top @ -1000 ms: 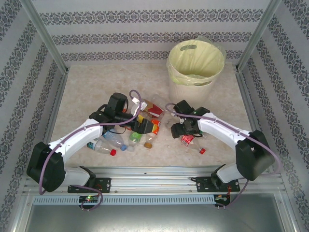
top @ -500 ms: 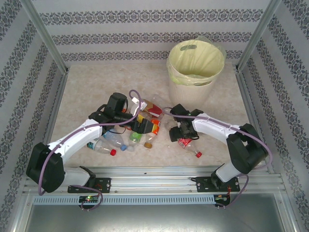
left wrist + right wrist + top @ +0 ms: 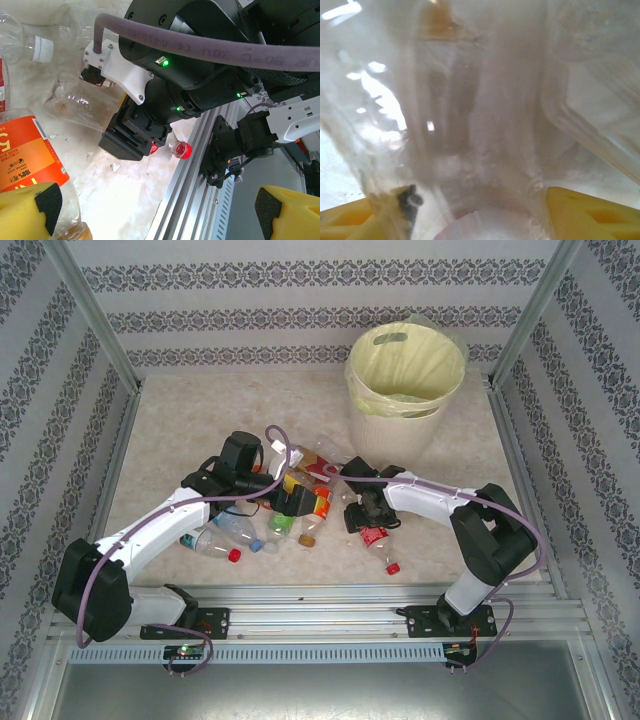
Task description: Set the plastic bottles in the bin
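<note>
Your right gripper (image 3: pixel 470 210) straddles a light, crushable clear plastic bottle (image 3: pixel 470 115), clamped or not you can't tell through the blur; squeeze gently mid-body, left gripper (image 3: pixel 160 207) gaping wide.

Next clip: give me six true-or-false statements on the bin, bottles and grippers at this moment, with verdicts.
1. The bin stands upright at the far right of the table. True.
2. The bin is lined with a blue bag. False: the liner is pale yellow.
3. The left gripper is clamped on a bottle. False: its fingers stand wide apart, gripping nothing.
4. Clear plastic sits between the fingers of the right gripper. True.
5. The red-labelled bottle by the right arm stands upright. False: it lies on its side.
6. Several bottles lie piled near the table's middle. True.
</note>
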`<state>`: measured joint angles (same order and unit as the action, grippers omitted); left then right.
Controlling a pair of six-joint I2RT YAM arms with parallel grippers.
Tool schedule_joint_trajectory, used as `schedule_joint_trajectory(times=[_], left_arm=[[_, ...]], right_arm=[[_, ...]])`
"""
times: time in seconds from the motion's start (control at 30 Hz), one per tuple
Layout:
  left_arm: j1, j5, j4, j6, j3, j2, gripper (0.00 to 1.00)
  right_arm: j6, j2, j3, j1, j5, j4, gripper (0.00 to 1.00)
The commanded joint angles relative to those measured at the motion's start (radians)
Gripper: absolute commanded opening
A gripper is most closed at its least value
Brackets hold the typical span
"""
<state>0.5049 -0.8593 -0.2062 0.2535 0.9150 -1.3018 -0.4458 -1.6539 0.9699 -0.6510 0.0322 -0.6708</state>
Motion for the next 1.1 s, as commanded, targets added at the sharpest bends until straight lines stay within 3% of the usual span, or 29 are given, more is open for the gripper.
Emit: schedule_joint_trajectory(times=[0.0,0.2,0.4,0.63,0.77,1.07], left_arm=[[0.011,-0.002,0.025,-0.018,0.000,0.035,1.00],[0.001,-0.006,0.133,0.032,-0.042,0.084,1.00],[-0.011,0.000,0.362,0.129,-0.116,0.160,1.00],[-0.010,-0.026,0.469,0.153,-0.048,0.142,1.00],[-0.011,0.020,0.576,0.190,-0.024,0.121,1.00],[-0.011,0.071,0.784,0.265,-0.008,0.067,1.00]], right_arm=[[-0.006,0.031,0.010,-0.009,0.023,0.000,0.64],[0.021,0.148,-0.013,-0.010,-0.005,0.009,0.62],[0.015,0.247,0.017,-0.005,-0.054,0.003,0.59],[0.018,0.355,0.161,-0.001,-0.033,-0.085,0.57],[0.017,0.419,0.239,0.008,-0.022,-0.088,0.57],[0.071,0.427,0.465,0.050,0.026,-0.083,0.57]])
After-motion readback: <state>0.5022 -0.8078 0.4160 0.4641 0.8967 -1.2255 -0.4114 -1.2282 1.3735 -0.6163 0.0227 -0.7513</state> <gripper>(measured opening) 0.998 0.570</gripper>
